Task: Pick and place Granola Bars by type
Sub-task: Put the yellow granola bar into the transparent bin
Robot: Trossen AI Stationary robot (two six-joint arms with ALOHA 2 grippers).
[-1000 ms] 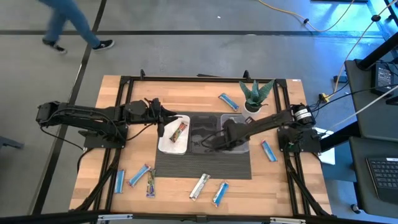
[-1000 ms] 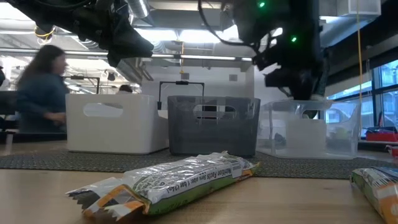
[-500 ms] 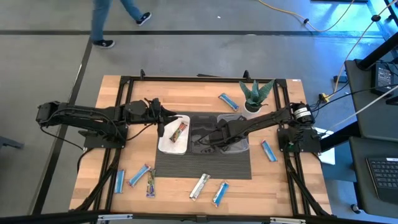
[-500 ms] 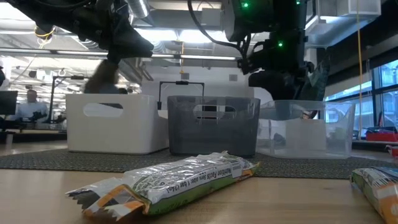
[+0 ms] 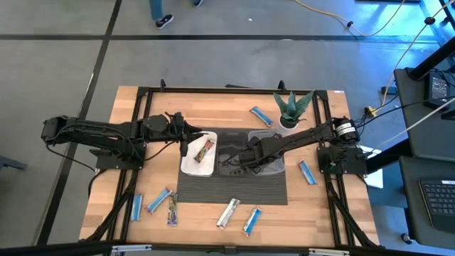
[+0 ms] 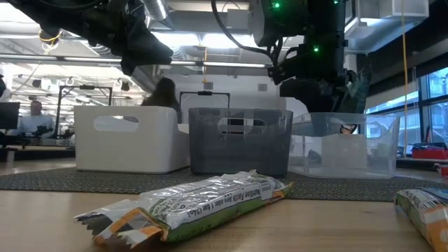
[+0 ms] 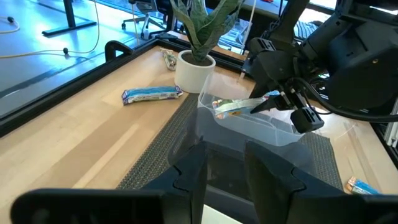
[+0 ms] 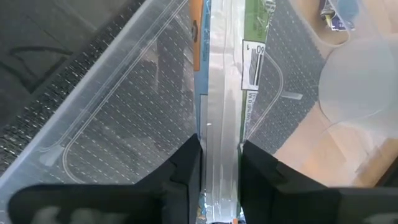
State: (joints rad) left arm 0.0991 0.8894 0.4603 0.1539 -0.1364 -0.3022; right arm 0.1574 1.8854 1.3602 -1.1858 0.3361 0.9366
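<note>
A: How far are we?

B: One bar lies in our white tray. Our right gripper is pinched tight on a silver bar over the clear tray. Eight bars are left on the table.

A: Which way does it point?

B: Its long side runs straight out from the fingers, toward the plant.

A: And our left gripper?

B: It waits over the white tray, open a bit, holding nothing.

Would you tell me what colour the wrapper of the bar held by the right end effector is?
Shiny silver with green and orange edges, on the bar; right wrist view shows it best.
</note>
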